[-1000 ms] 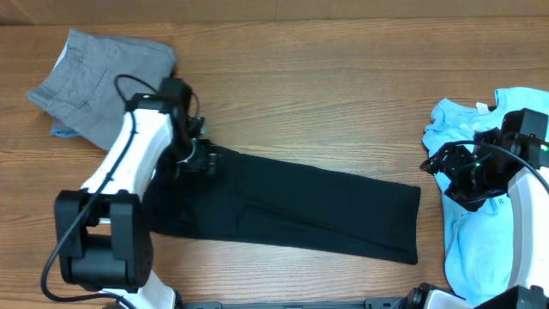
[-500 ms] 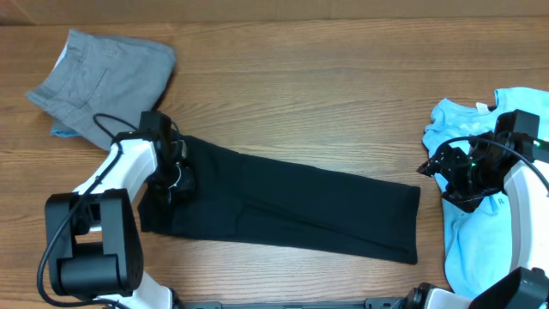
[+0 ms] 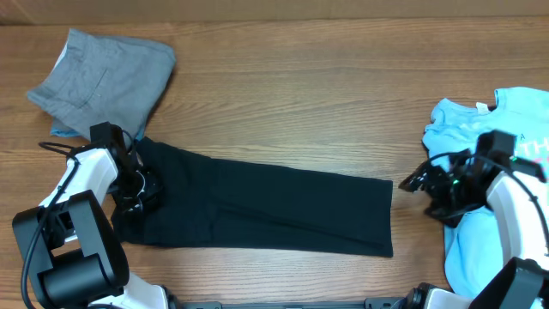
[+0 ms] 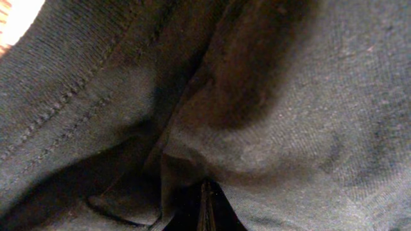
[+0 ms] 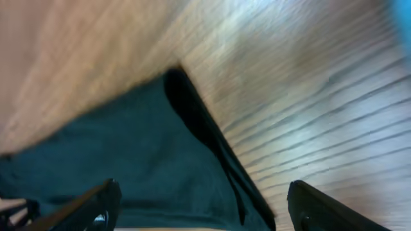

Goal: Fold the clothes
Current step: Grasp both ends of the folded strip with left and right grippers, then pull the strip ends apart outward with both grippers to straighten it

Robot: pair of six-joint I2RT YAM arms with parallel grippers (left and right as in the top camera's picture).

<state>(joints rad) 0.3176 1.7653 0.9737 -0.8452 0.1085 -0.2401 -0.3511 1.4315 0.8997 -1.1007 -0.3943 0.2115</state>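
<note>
The left pincer [image 3: 140, 184] has pinched the 9 o'clock end of the black shirt [image 3: 266, 206] and dragged the folded strip leftward along the surface [image 3: 300, 103], while the right pincer [image 3: 412, 182], spread wide, nears its 3 o'clock end, probably for another fold.

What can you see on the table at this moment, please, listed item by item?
black T-shirt: one, black, folded into a long strip across the middle of the table
grey shorts: one, grey, crumpled at the far left corner
light blue tee: one, light blue with print, bunched at the right edge
table: one, brown wood, under everything
left tool: one, black on a white arm, shut on the black T-shirt's left end
right tool: one, black, open, just past the black T-shirt's right end
</note>
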